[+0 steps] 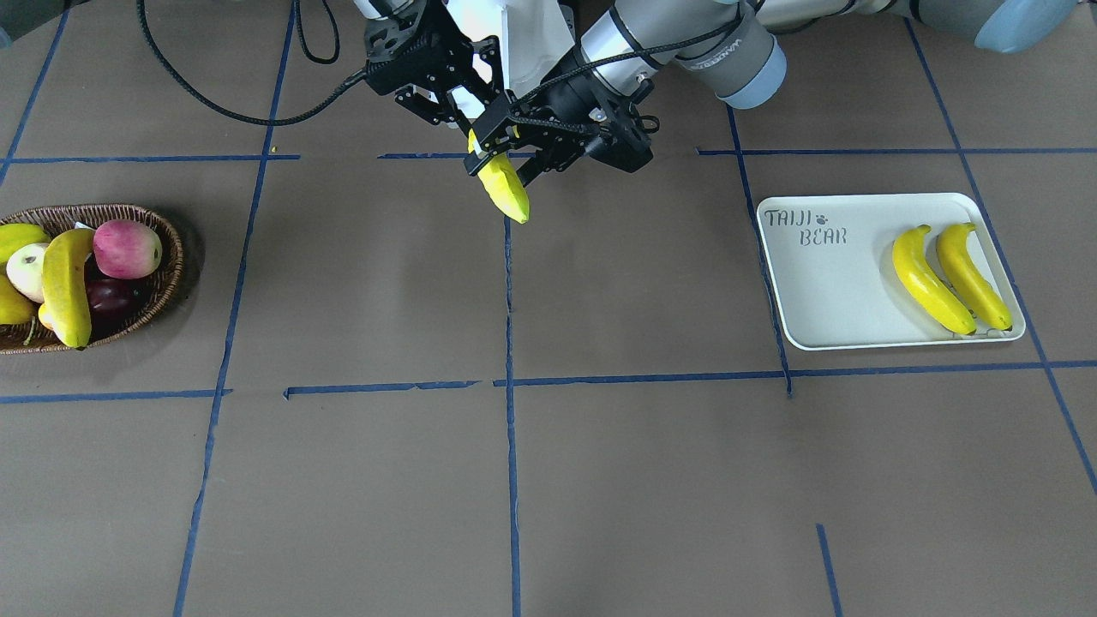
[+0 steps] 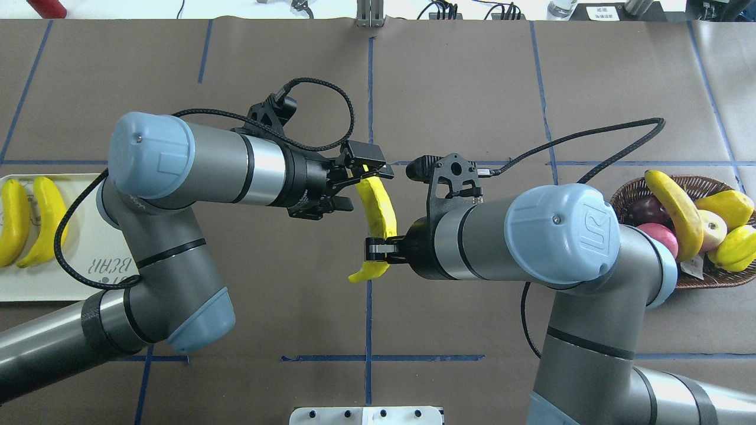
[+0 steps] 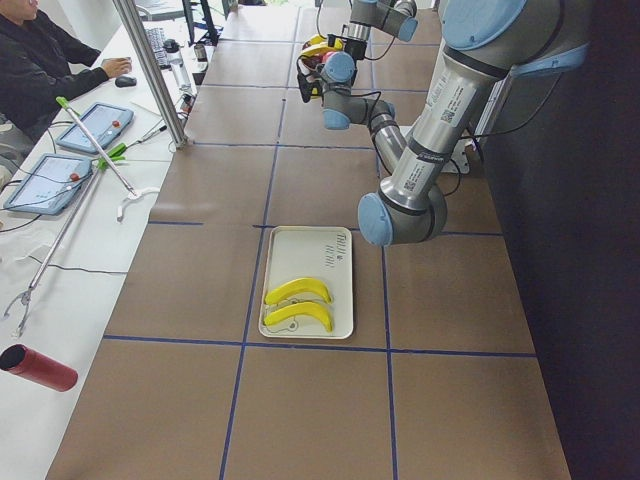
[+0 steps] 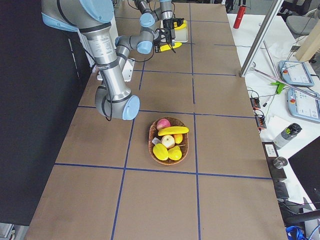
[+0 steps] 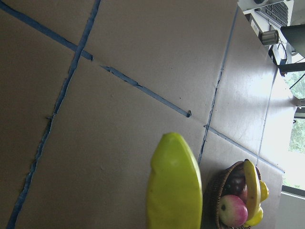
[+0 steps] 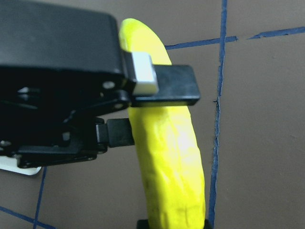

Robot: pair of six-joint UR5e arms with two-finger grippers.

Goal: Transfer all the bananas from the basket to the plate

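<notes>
I read the tabletop (image 1: pixel 643 480) as dull brown, gridded with blue tape lines (image 1: pixel 511 446). White plate (image 1: pixel 823 300), grey "TAIJI BEAR" lettering. Bright yellow: banana nearer the lettering (image 1: pixel 930 283), rim-side banana (image 1: pixel 973 276), mid-air banana (image 2: pixel 381 206), basket banana (image 1: pixel 67 287). Brown-weave basket (image 1: pixel 167 274); pink-red apple (image 1: pixel 127 248). Black: left pincer (image 2: pixel 371 172), right pincer (image 2: pixel 378 248). Grey with pale-blue caps: left arm (image 2: pixel 236 165), right arm (image 2: pixel 472 242).

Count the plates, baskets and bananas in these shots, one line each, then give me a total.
plate: 1
basket: 1
bananas: 4 (2 on the plate, 1 in the basket, 1 held in the air by the right gripper)
total: 6
</notes>
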